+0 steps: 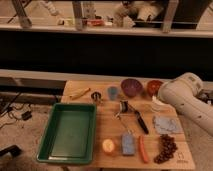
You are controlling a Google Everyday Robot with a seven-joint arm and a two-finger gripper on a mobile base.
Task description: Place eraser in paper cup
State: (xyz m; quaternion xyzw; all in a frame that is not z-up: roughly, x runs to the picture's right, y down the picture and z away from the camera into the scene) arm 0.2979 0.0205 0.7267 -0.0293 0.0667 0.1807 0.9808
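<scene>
White arm (186, 95) in from the right edge, over the far right corner of the wooden table (107, 125). Gripper out of sight somewhere past that arm, fingers together; cannot tell whether anything sits between them. Paper cup (157, 106) right at the arm's left flank, partly covered by it, just in front of the red bowl (153, 87).

Along the back of the table, left to right: banana (80, 93), small metal piece (96, 96), blue-grey cup (113, 92), purple bowl (131, 86), then the red bowl. Green tray (60, 150) filling the left side, hanging slightly past the table's left edge.

Mid-table: metal tool (123, 106) and black-handled utensil (141, 122), close together. Grey-blue cloth (165, 125) to their right, near the arm.

Front row, left to right: orange fruit (108, 146), blue-grey block (128, 144), orange stick (143, 149), dark grapes (166, 148). Eraser not picked out with certainty — cannot tell whether the block is it.
</scene>
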